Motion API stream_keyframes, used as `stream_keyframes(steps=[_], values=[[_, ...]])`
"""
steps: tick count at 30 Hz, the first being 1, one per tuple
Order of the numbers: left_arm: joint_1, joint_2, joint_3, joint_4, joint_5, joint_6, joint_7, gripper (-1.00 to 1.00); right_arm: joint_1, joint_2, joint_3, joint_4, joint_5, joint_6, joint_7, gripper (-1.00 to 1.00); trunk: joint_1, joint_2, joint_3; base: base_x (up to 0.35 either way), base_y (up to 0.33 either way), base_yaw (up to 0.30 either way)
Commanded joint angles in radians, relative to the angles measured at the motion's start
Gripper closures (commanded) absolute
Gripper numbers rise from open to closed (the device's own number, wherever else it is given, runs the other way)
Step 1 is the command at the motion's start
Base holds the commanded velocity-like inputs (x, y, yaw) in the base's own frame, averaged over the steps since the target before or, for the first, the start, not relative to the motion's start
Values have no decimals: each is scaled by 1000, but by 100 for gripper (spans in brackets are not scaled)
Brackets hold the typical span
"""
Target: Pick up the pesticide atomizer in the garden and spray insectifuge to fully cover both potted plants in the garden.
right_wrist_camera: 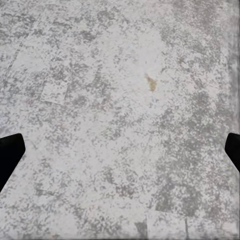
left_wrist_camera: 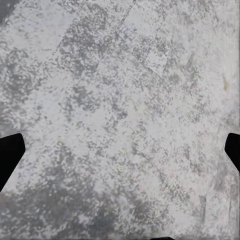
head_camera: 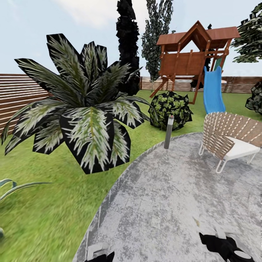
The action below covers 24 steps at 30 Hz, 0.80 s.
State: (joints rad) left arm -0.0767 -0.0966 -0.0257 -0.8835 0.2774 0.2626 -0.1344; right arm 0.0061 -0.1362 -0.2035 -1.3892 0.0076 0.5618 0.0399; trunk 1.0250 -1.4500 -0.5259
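Observation:
The pesticide atomizer and the two small potted plants are out of view. I stand on the round grey stone patio (head_camera: pixel 163 203) of the garden, with green lawn (head_camera: pixel 47 211) to its left. My left gripper (head_camera: pixel 99 253) and right gripper (head_camera: pixel 223 245) peek in at the head view's lower edge. In the left wrist view the left gripper (left_wrist_camera: pixel 120 155) is open, its dark fingertips (left_wrist_camera: pixel 9 155) far apart over bare stone. The right gripper (right_wrist_camera: pixel 120 155) is likewise open over the patio, with nothing between its fingertips (right_wrist_camera: pixel 10 155).
A big dark variegated plant (head_camera: pixel 83 112) rises at the left of the patio's edge. Behind stand a round bush (head_camera: pixel 171 109), a short bollard lamp (head_camera: pixel 169 131), a wicker chair (head_camera: pixel 229 142), a wooden playset with a blue slide (head_camera: pixel 213 91) and a slatted fence (head_camera: pixel 18 94).

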Motion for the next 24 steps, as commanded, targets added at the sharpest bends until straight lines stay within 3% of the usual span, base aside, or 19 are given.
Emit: stream_keyframes(steps=[1,5,8,14,24], values=[[0,0,27,2,3,-1,-2,-100,0,0,-1,-1,0,0,0,-100,0,0,0,0,0,-244],[0,-2,122,6,6,-2,-20,-100,0,-2,-5,-2,0,2,0,-100,0,0,-2,0,0,-252],[0,-3,149,8,7,-2,-28,-100,-1,-3,-6,-2,0,3,0,-100,0,0,-3,0,0,-267],[0,-11,148,8,-6,-9,-20,-100,-1,0,-6,-1,0,1,0,-100,0,0,-5,0,0,-275],[0,-8,147,55,-2,-113,-33,-100,-1,0,-6,-1,0,1,0,-100,0,0,-10,0,0,-276]])
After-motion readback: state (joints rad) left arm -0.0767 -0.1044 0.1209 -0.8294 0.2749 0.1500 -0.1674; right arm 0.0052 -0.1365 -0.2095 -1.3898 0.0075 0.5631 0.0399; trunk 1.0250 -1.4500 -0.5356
